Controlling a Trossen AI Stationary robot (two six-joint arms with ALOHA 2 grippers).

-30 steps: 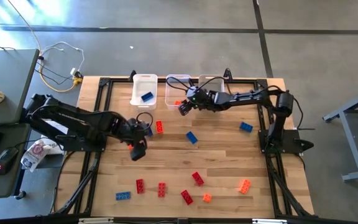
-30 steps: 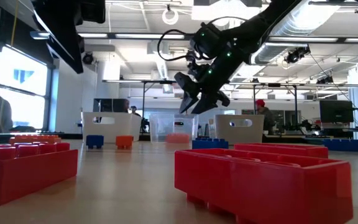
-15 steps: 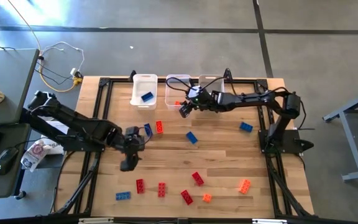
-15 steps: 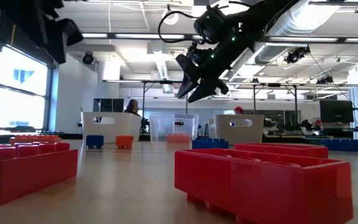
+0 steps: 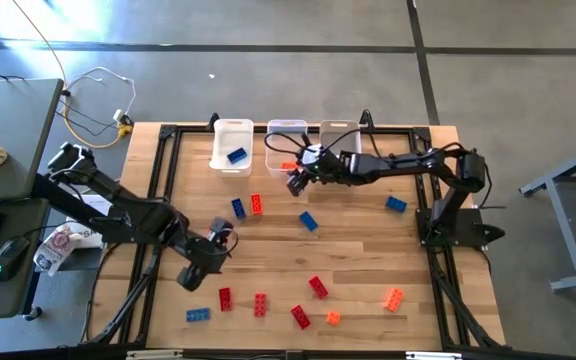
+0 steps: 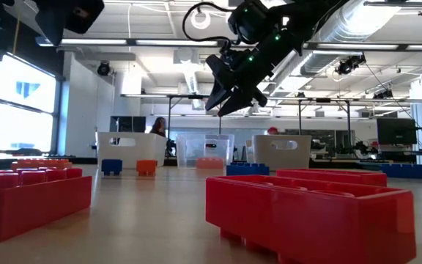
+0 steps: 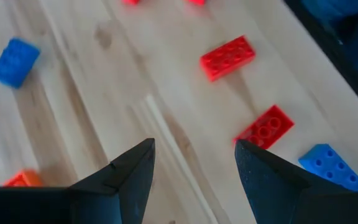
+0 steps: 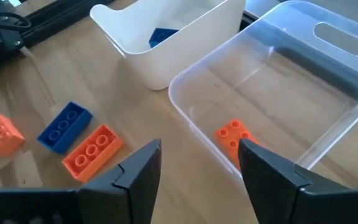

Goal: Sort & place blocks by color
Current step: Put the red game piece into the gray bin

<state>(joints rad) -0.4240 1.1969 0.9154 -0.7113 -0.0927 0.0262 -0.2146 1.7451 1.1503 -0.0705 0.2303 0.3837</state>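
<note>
Left gripper (image 5: 194,274), fingers parted and empty, above small red studded plastic bricks (image 7: 227,57). Right gripper (image 5: 295,181), fingers parted and empty, beside the clear rectangular plastic bin (image 8: 328,81) holding an orange brick (image 8: 234,135).

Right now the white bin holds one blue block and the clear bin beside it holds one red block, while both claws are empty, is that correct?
Not quite: the block in the clear bin is orange, not red, as the right wrist view shows. The white bin does hold one blue block, and both the left claw and the right claw are open and empty.
</note>
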